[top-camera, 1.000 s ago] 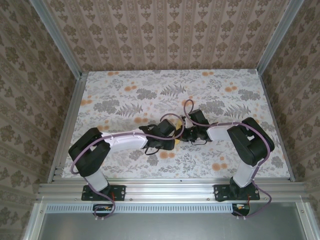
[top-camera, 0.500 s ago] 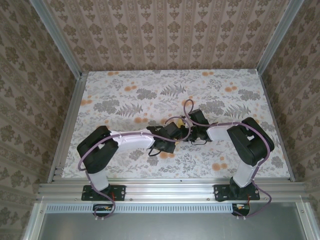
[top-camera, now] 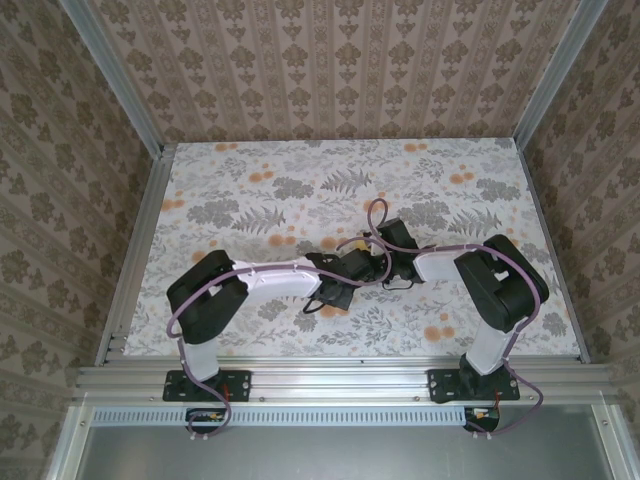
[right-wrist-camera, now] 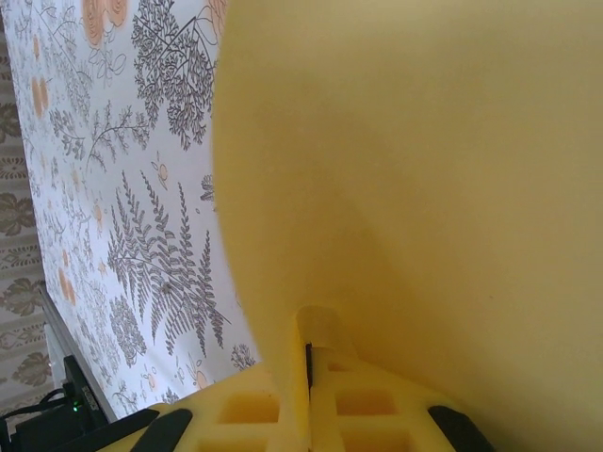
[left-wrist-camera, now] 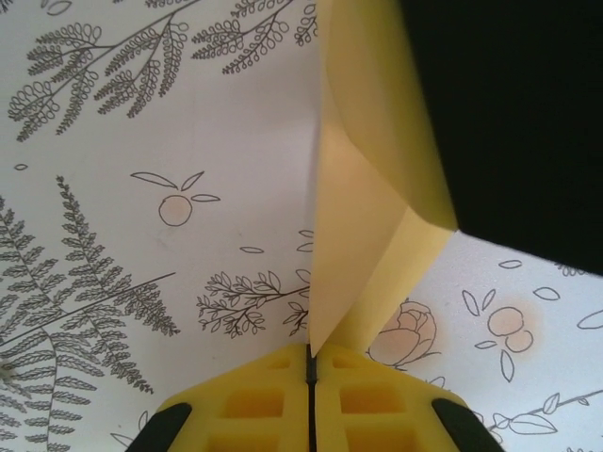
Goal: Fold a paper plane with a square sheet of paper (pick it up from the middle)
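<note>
Across the floral-print table [top-camera: 300, 170], boxed in by wallpapered walls [top-camera: 330, 60] and an aluminium frame [top-camera: 340, 378], I see both arms reaching in towards the middle. The left arm [top-camera: 262, 277] stretches from its base at the near left corner out to the right. The right arm [top-camera: 497, 285] bends up from the near right corner and back to the left. Their wrists meet just right of the table's centre, so close that from above I cannot tell whether they touch.

The yellow paper [left-wrist-camera: 367, 235] is held up off the table between the two wrists. On the left wrist camera it rises as a tall, narrow panel with a sharp diagonal crease, and a flap is turned towards a black mass [left-wrist-camera: 528, 113] at the upper right that I cannot identify. On the right wrist camera the paper [right-wrist-camera: 424, 188] curves broadly across most of the picture, very close to the lens.

The left gripper [left-wrist-camera: 309, 363] is clenched, its yellow pads pressed together along a thin seam, and the paper's lower corner runs down into that seam. The right gripper [right-wrist-camera: 308, 363] is likewise closed, with a small curl of the paper's edge nipped between its pads.

Below the paper, on the left wrist camera, a pale orange flower print [left-wrist-camera: 403, 334] lies on the cloth.
</note>
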Robot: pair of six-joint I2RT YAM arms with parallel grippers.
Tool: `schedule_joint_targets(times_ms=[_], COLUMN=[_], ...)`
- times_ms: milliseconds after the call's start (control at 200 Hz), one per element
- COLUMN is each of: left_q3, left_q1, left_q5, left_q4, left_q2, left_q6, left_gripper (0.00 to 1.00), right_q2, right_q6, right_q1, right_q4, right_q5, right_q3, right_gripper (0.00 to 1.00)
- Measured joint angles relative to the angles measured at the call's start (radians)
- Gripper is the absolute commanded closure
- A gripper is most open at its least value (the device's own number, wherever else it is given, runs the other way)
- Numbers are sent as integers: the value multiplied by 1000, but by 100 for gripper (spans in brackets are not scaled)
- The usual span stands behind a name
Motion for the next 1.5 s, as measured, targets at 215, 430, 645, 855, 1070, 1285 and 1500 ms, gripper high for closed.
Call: schedule_joint_targets(times_ms=[215,430,645,855,1070,1285,1500], left_q3=[14,18,18,19,28,30,30], left_q1=[-5,-5,-5,-5,-5,-5,-5], left_q5=[-28,-49,-49,-52,-56,-56,-55], left_q4=[-21,-27,-27,-29,-39,-41,-42], left_q2=[11,17,17,17,23,25,24], left_q6=[-4,-15,-20,-23,-26,-26,-26], left_gripper=[92,92,92,92,91,90,83], right_q2=[-39,-68,-68,-68,-68,-68,-40], right_q6=[26,49,52,71,95,112,118], right_q1=[2,2,2,2,3,3,3], right_q4=[-37,-71,-94,-97,-96,-93,-76], right_q5=[5,8,32,40,56,60,58], right_q3=[0,0,0,-4,-19,-32,-36], right_gripper=[86,96,96,93,91,95,98])
